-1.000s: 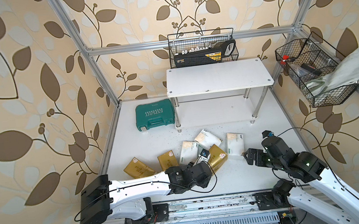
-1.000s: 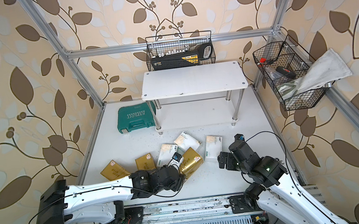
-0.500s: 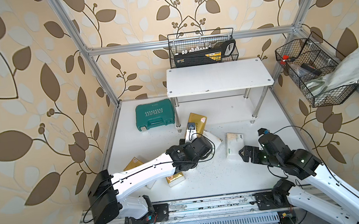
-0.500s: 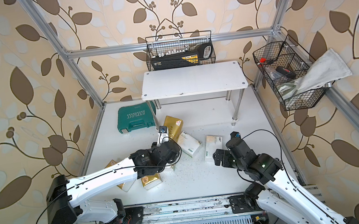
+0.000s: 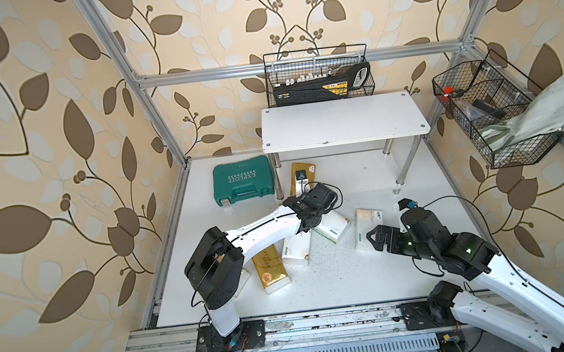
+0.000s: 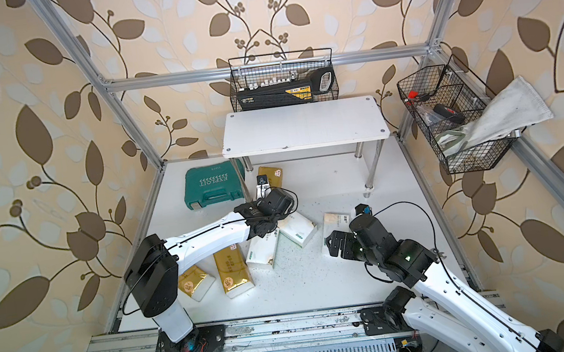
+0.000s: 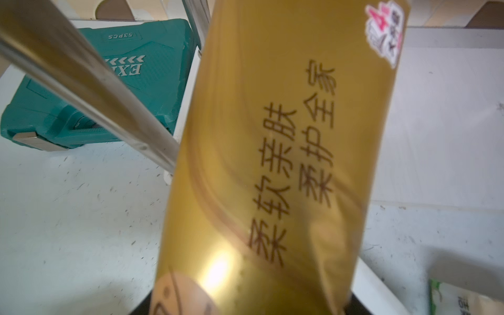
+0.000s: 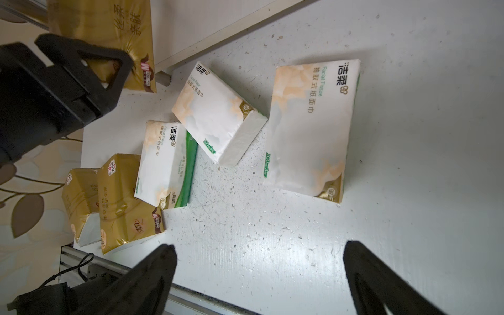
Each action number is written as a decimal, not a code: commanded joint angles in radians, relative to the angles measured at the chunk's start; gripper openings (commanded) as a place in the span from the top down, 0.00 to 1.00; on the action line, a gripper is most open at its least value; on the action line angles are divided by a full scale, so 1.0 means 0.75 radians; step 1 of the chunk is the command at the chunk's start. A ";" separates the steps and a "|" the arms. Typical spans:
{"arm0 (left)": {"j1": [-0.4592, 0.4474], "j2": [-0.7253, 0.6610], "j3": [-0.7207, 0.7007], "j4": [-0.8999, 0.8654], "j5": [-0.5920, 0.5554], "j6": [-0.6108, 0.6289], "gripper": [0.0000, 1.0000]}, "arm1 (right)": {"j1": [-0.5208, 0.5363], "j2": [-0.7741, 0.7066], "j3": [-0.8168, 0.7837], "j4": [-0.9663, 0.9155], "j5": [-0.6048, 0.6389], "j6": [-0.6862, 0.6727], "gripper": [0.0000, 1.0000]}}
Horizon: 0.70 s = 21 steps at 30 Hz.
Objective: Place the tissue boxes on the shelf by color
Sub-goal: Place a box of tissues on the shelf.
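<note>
- Looking down in both top views, the left end effector [image 5: 302, 187] is partly shut on one gold pack [image 5: 309, 168]. It holds the pack low at the front left corner of the shelf [image 5: 343, 122], just beside a shiny shelf leg [image 5: 277, 175]. The far end of the pack seems to reach over the bottom board [image 5: 345, 171].
- Two other gold packs [image 6: 232, 270] lie on the desk [image 6: 323, 285] near the left arm's base. Three white packs [image 6: 296, 228] lie in the middle. No pack sits on top of the shelf.
- The right end effector [image 5: 378, 240] hangs wide open with nothing in it, just beside the nearest white pack.
- In the left wrist view, the gold pack fills the middle. The leg slants by on one side with a green case [image 7: 158, 54] behind it. The bottom board shows on the other side. The fingers are hidden here.
- In the right wrist view, two black fingers [image 8: 152, 275] stand far apart over bare desk, with the white packs ahead.
- I think the first gold pack is going in now. Next, it should slide past the leg, lie flat at one end of the bottom board, and leave room for two more. Then the left end effector can let go.
</note>
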 commanded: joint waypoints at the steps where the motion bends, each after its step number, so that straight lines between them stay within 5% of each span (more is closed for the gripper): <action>1: 0.050 0.045 0.080 0.087 0.001 -0.029 0.39 | 0.024 -0.004 -0.014 0.015 0.025 0.023 0.01; 21: 0.205 0.281 0.246 0.269 0.134 0.058 0.37 | 0.043 -0.046 0.006 -0.106 0.066 0.023 0.01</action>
